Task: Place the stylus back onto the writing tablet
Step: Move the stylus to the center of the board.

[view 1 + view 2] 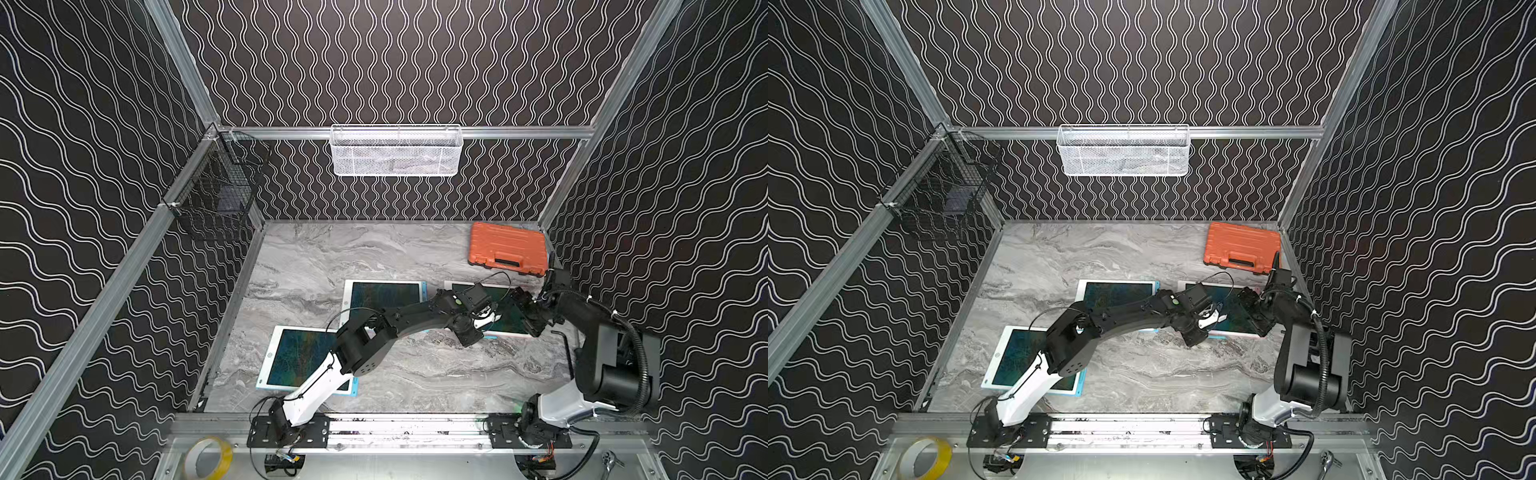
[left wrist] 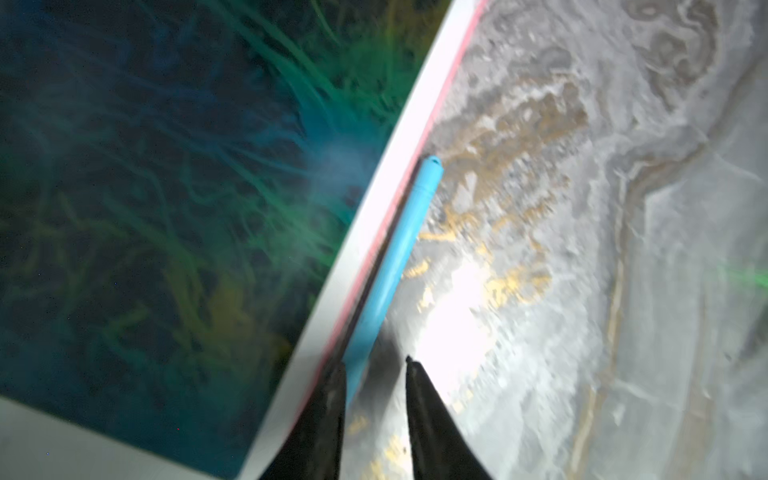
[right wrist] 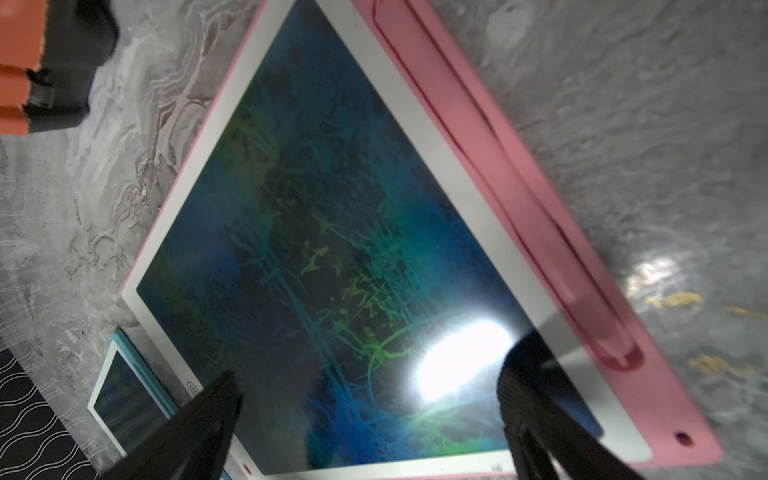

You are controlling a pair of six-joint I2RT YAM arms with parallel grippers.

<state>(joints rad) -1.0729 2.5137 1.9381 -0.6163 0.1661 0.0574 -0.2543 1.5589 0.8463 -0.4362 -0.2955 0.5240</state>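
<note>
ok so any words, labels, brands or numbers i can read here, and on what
No text reads clearly in any view.
Round symbol on the pink tablet, white frame: too blurred to read.
Round mark on the near blue tablet, frame: too small to read.
Orange case: no label visible.

Up close the light-blue plastic stylus (image 2: 390,266) looks smooth with a soft satin sheen. The pink-framed writing tablet (image 3: 332,249) has a properly glossy dark screen, glare and all, plus a smooth white plastic bezel and a matt pink plastic edge. The grey marble-print tabletop (image 1: 374,257) is smooth and slightly shiny. The orange plastic tool case (image 1: 507,247) is ribbed and matt. The white metal mesh basket (image 1: 397,151) looks painted, and the silver frame rails (image 1: 519,132) look like brushed aluminium.
</note>
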